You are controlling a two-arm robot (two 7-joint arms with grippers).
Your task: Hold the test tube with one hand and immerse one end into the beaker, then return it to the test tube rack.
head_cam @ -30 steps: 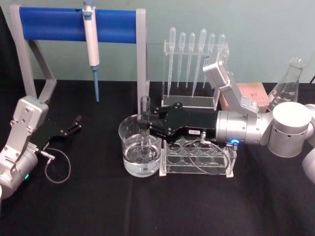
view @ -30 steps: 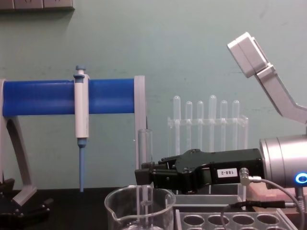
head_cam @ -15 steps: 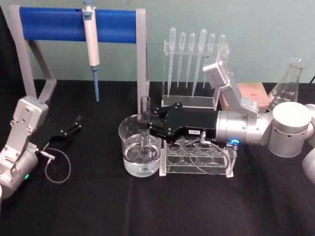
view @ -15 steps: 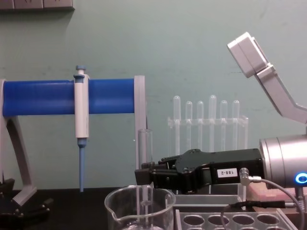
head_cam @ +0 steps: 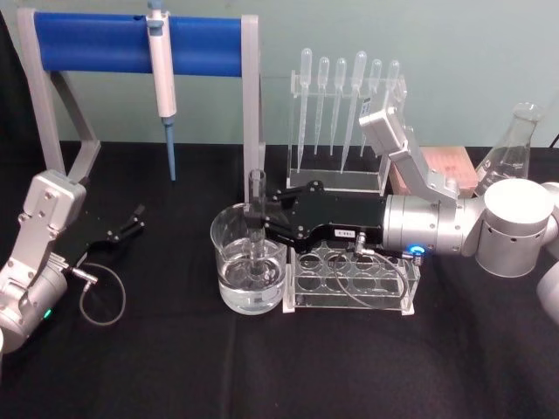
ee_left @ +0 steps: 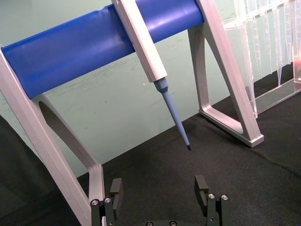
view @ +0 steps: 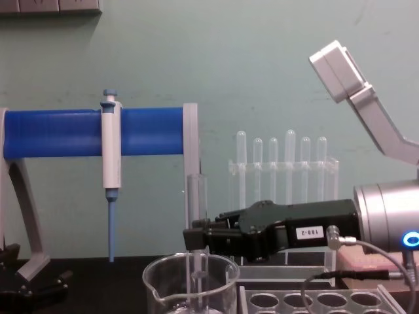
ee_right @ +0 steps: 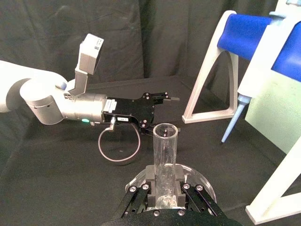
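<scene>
Left gripper [head_cam: 131, 221] at left, near blue stand [head_cam: 105, 44], fingers apart, holding nothing. Beaker [head_cam: 229, 262] in middle, clear water at bottom. Test tube [head_cam: 256, 188] upright, bottom end down inside beaker, top sticks out above rim. Right gripper [head_cam: 259, 223] reaches in from right, fingers clamped on tube. Rack [head_cam: 349, 299] just beside beaker, below right gripper.

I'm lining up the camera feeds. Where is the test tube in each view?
Head: test tube upright in the right claw, centre, lower end in the beaker.
Chest: lower centre, standing in the beaker.
Right wrist: bottom centre.
Left wrist: faces the blue bar instead.
Shared landmark: the blue bar.
</scene>
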